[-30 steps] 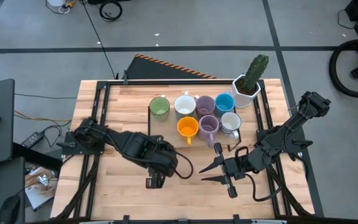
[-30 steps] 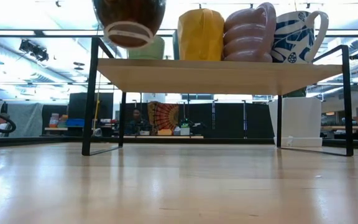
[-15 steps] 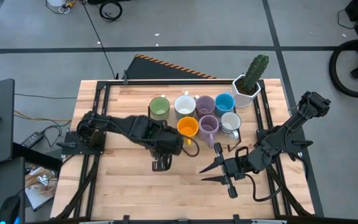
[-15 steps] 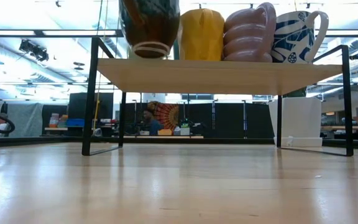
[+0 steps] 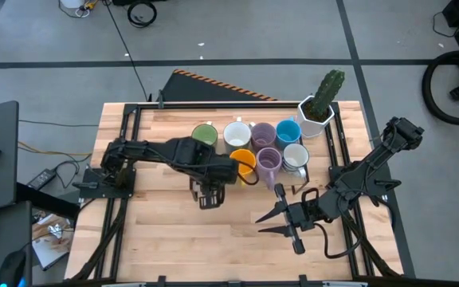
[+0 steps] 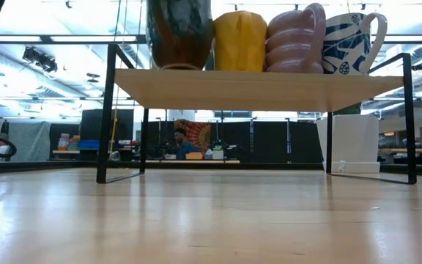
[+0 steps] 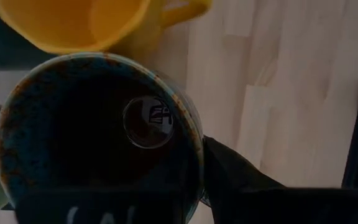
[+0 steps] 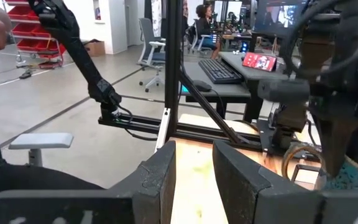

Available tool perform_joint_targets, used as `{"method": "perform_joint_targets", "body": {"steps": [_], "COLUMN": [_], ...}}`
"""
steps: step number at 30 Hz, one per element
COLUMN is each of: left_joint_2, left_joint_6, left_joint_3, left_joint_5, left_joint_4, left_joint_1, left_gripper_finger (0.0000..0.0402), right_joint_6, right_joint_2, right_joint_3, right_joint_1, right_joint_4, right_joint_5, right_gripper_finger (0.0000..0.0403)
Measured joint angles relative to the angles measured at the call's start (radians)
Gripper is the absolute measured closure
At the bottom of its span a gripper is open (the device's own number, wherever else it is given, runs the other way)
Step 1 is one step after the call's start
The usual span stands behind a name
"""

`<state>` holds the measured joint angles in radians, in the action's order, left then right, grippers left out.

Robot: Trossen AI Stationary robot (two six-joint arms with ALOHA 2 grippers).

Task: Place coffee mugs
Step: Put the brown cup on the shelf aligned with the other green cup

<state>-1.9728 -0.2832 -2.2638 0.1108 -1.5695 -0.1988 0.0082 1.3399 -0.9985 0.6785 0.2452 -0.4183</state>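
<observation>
**Brown mug at the shelf's front left corner, held by the left arm**

- Bench [image 5: 158, 239]: light wood planks; bare in the lower part of the high view.
- Right gripper [image 5: 268, 216]: lower centre-right of the high view, resting over the bench, fingers [image 5: 275, 210] spread apart and holding nothing.
- Left gripper [image 5: 210, 177]: centre of the high view, at the front edge of the shelf, fingers clenched on the brown mug [image 6: 179, 33]. In its wrist view the mug's dark, speckled inside [image 7: 98, 124] fills the lower left of the frame.
- Brown mug, placement: upper left of the low view, upright, its base at the level of the shelf board [image 6: 258, 88], just beside the orange mug [image 6: 238, 40].
- Front row, left to right in the low view: brown mug, orange mug, ribbed lavender mug [image 6: 293, 40], white mug with blue pattern [image 6: 350, 42].
- Back row in the high view, left to right: green mug [image 5: 205, 135], white mug [image 5: 237, 134], second lavender mug [image 5: 262, 133], blue mug [image 5: 288, 131].
- White pot with cactus [image 5: 319, 104]: upper right of the shelf.
</observation>
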Motion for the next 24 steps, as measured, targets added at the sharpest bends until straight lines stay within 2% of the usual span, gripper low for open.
{"method": "perform_joint_targets", "body": {"steps": [5,24], "left_joint_2": [0.009,0.038], "left_joint_6": [-0.002,-0.021], "left_joint_3": [0.048,0.07], "left_joint_5": [0.011,0.028], "left_joint_4": [0.002,-0.001], "left_joint_1": [-0.001,0.013], "left_gripper_finger": [0.0362,0.0361], "right_joint_6": [-0.001,-0.001], "right_joint_2": [0.0,0.0], "right_joint_3": [0.0,0.0], "right_joint_1": [0.017,0.026], "right_joint_4": [0.0,0.007], "right_joint_5": [0.001,0.001], "right_gripper_finger": [0.0291,0.0291]}}
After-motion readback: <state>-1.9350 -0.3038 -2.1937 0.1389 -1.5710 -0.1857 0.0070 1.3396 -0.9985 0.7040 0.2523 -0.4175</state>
